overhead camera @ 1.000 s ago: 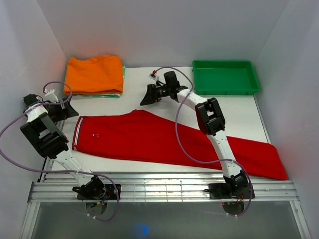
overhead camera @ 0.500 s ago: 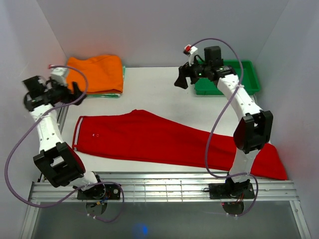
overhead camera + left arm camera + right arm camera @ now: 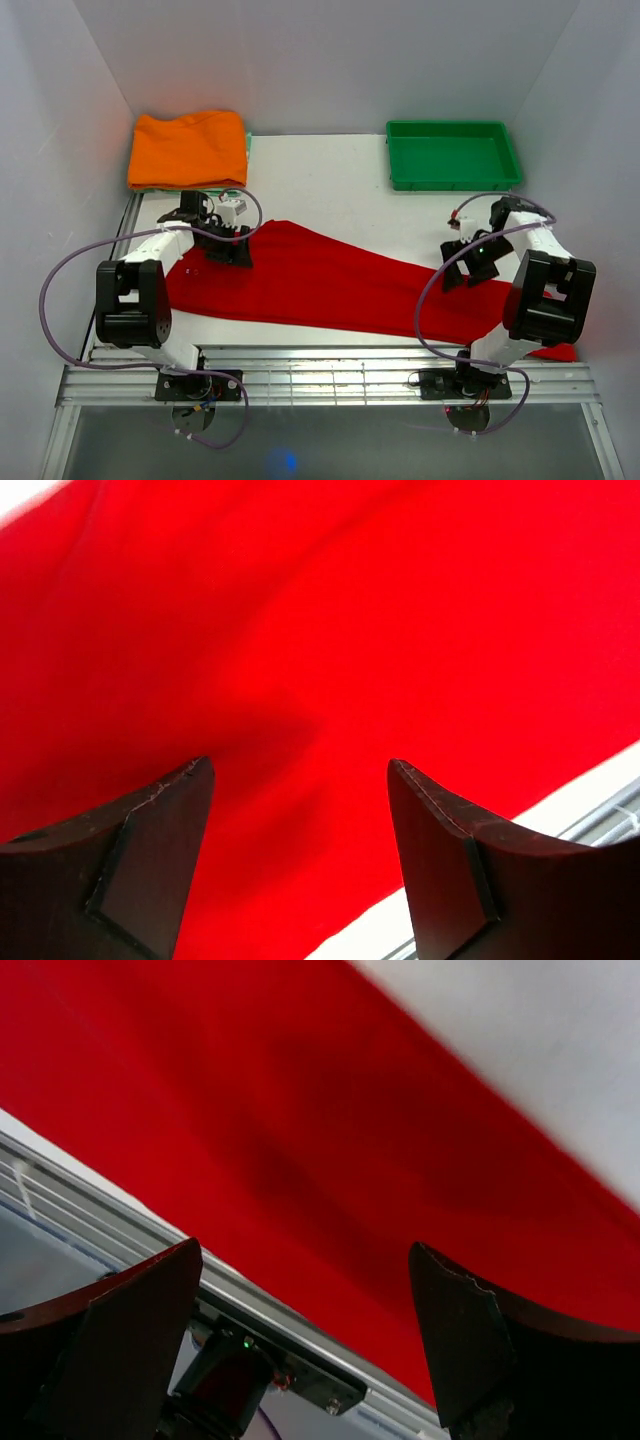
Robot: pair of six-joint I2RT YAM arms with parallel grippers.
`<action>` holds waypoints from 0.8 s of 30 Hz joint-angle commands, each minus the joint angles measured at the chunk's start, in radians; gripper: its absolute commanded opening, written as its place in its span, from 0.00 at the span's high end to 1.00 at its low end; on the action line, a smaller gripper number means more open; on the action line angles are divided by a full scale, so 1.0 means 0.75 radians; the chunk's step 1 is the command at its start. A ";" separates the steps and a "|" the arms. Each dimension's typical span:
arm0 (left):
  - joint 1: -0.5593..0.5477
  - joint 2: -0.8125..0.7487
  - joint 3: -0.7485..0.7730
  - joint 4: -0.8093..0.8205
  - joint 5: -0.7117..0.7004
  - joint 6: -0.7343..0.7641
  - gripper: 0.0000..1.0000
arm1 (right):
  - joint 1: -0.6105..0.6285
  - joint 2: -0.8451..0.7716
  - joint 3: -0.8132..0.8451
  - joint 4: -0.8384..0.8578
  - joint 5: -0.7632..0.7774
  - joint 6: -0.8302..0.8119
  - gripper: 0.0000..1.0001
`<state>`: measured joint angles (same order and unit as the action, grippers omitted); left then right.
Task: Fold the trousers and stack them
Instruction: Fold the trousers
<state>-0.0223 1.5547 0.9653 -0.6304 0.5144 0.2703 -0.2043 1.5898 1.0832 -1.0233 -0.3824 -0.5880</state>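
Your left gripper (image 3: 300, 770) has its fingers spread over the red trousers (image 3: 340, 285) near the waist end. Your right gripper (image 3: 305, 1250) is spread over the legs, and the trousers' length runs between them.

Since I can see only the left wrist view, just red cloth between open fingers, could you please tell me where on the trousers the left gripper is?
Observer: The left gripper is over the wider, left end of the red trousers, near their far edge.
Operator: Thank you. And the other arm?
Observer: The right gripper is open over the narrow leg end, on the right.
Operator: Is anything stacked yet?
Observer: A folded orange garment lies in the far left corner.
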 commanded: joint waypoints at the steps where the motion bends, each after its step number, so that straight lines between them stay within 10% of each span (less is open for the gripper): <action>1: 0.026 0.029 -0.035 0.045 -0.176 -0.078 0.20 | -0.006 -0.070 -0.149 0.059 0.198 -0.083 0.11; 13: 0.516 0.351 0.146 0.016 -0.258 -0.007 0.20 | 0.123 0.557 0.151 0.401 0.187 0.203 0.17; 24: 0.694 0.523 0.308 0.059 -0.463 0.032 0.19 | 0.385 0.652 0.468 0.454 0.090 0.301 0.15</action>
<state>0.4316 1.8519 1.1954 -0.6804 0.5026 0.2226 0.0586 2.0060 1.3815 -1.0863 -0.3046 -0.3099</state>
